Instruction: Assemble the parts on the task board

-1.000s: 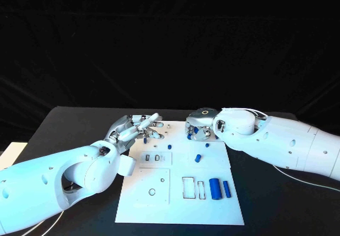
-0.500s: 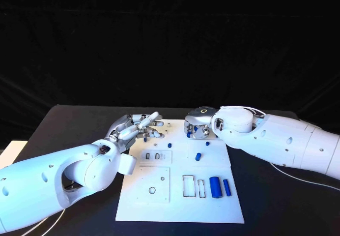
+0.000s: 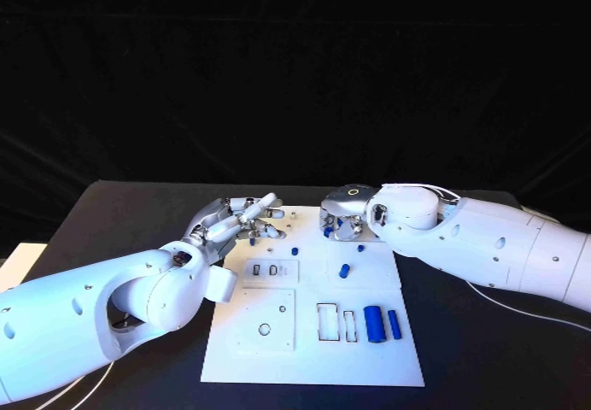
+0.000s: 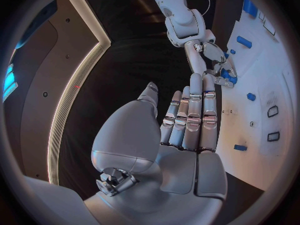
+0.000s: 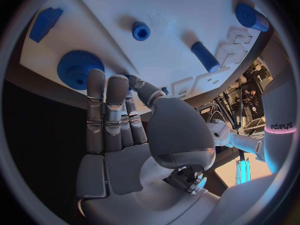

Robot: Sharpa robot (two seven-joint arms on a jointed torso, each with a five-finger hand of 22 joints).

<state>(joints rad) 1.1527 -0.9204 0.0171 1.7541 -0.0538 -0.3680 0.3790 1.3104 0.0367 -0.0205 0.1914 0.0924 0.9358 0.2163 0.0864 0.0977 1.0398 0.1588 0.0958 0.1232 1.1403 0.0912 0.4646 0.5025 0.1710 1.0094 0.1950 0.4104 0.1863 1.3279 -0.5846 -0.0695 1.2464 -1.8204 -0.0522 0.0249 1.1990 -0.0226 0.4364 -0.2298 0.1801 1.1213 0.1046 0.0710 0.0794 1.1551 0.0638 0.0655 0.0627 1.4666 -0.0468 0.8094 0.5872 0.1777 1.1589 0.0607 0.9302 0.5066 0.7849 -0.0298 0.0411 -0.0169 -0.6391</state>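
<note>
The white task board point(image 3: 314, 346) lies mid-table. My right hand point(image 3: 346, 218) is over its far right corner. There its fingers point(image 5: 103, 92) and thumb pinch a small blue piece beside a blue gear point(image 5: 75, 67). My left hand point(image 3: 237, 222) hovers over the far left corner with straight fingers point(image 4: 190, 112) and holds nothing. Small blue pegs point(image 3: 295, 251) point(image 3: 345, 272) lie mid-board. Two blue cylinders point(image 3: 373, 325) point(image 3: 394, 325) lie near the right edge.
Rectangular slots point(image 3: 328, 325) and round holes point(image 3: 264, 329) are cut in the near half of the board. A blue ring point(image 5: 140, 31) and a blue block point(image 5: 45, 23) sit close to the gear. Bare black table point(image 3: 493, 359) surrounds the board.
The left hand's fingers have stayed still. The right hand stays beside the gear, shifted slightly toward the far edge.
</note>
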